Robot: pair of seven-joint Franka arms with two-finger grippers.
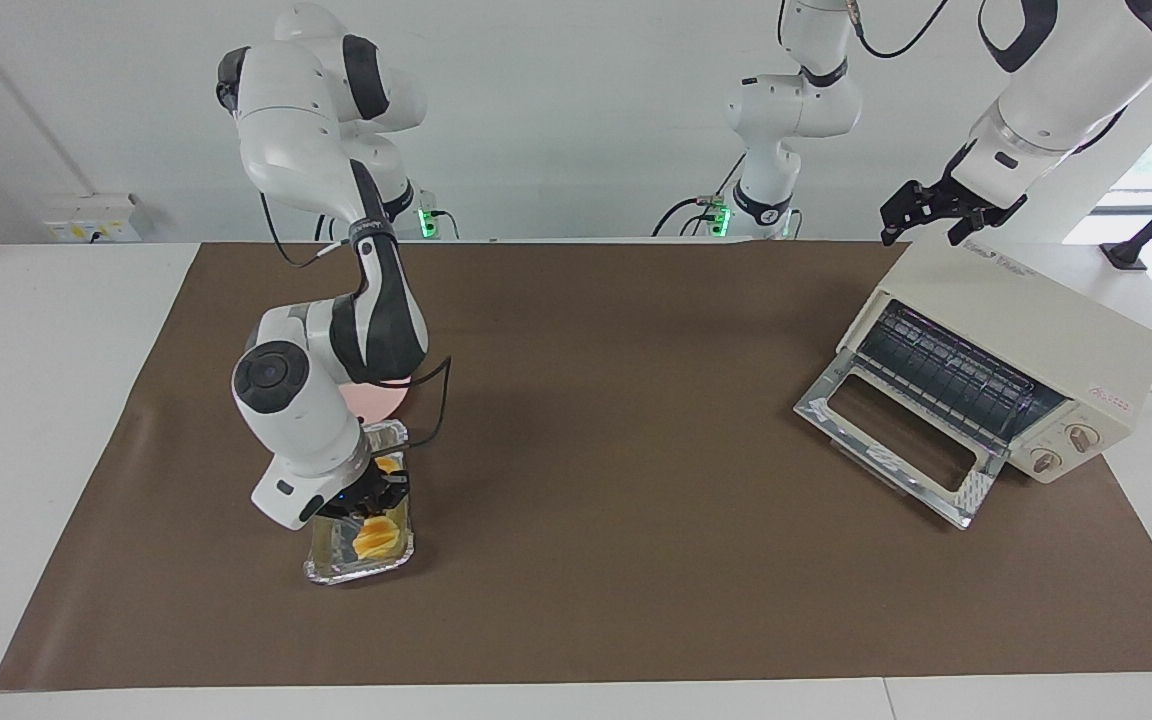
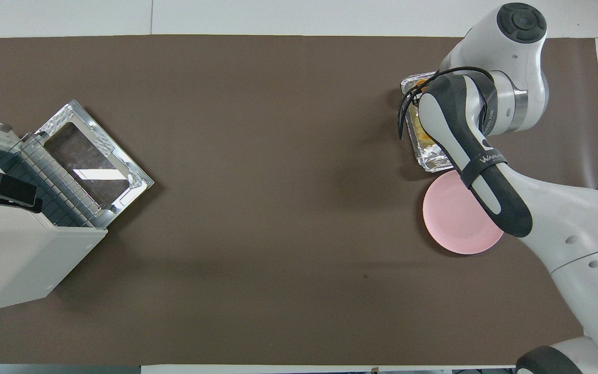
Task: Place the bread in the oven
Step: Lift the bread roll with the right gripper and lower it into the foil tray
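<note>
The golden bread (image 1: pixel 377 538) lies in a crinkled silver foil tray (image 1: pixel 361 572) toward the right arm's end of the table. My right gripper (image 1: pixel 377 497) is down in the tray over the loaf's middle, and the loaf shows on both sides of it. In the overhead view the right arm hides the gripper, and only a sliver of bread (image 2: pixel 423 136) and part of the tray (image 2: pixel 432 157) show. The cream-white oven (image 1: pixel 1021 335) stands at the left arm's end with its glass door (image 1: pixel 886 440) dropped open. My left gripper (image 1: pixel 922 236) hangs open just above the oven's top.
A pink plate (image 2: pixel 454 221) lies beside the foil tray, nearer to the robots, partly under the right arm. The oven (image 2: pixel 16 259) and its open door (image 2: pixel 91 166) stand at an angle on the brown mat (image 1: pixel 616 420).
</note>
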